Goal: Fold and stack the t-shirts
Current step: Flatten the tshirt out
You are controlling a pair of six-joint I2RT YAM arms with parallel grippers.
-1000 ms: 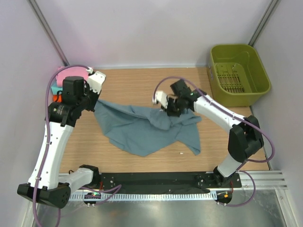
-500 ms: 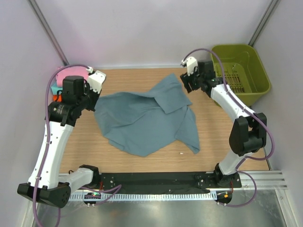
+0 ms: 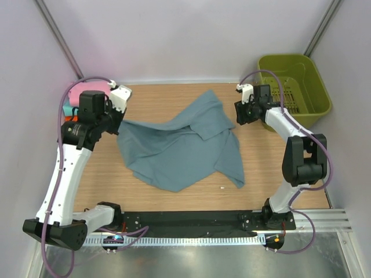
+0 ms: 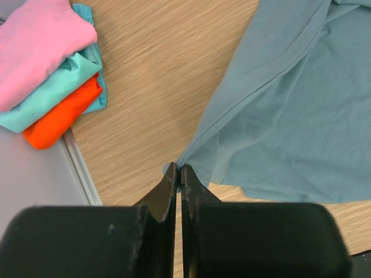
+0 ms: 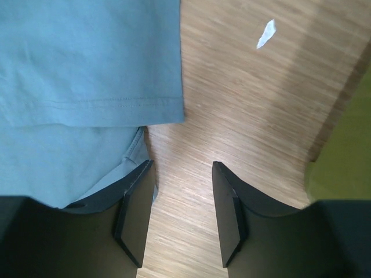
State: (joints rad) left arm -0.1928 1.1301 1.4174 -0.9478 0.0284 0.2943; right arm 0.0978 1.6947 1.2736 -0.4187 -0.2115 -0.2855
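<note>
A slate blue-grey t-shirt (image 3: pixel 179 145) lies spread and rumpled across the wooden table (image 3: pixel 162 101). My left gripper (image 3: pixel 117 123) is shut on the shirt's left corner; in the left wrist view the cloth (image 4: pixel 290 98) runs up and right from my pinched gripper (image 4: pixel 178 168). My right gripper (image 3: pixel 239 114) is open and empty just right of the shirt's far right edge; in the right wrist view the shirt hem (image 5: pixel 87 87) lies left of my open gripper (image 5: pixel 179 168). Folded pink (image 4: pixel 40 40), teal (image 4: pixel 55 95) and orange (image 4: pixel 64 116) shirts sit stacked at the far left.
An olive-green plastic basket (image 3: pixel 293 90) stands at the back right, close behind my right arm. The folded stack also shows in the top view (image 3: pixel 75 95) behind my left arm. A small white scrap (image 3: pixel 222 187) lies near the shirt's front corner.
My right gripper carried the shirt's edge from the middle to the far right, let it go and now hangs open beside it. My left gripper kept its hold at the left.
</note>
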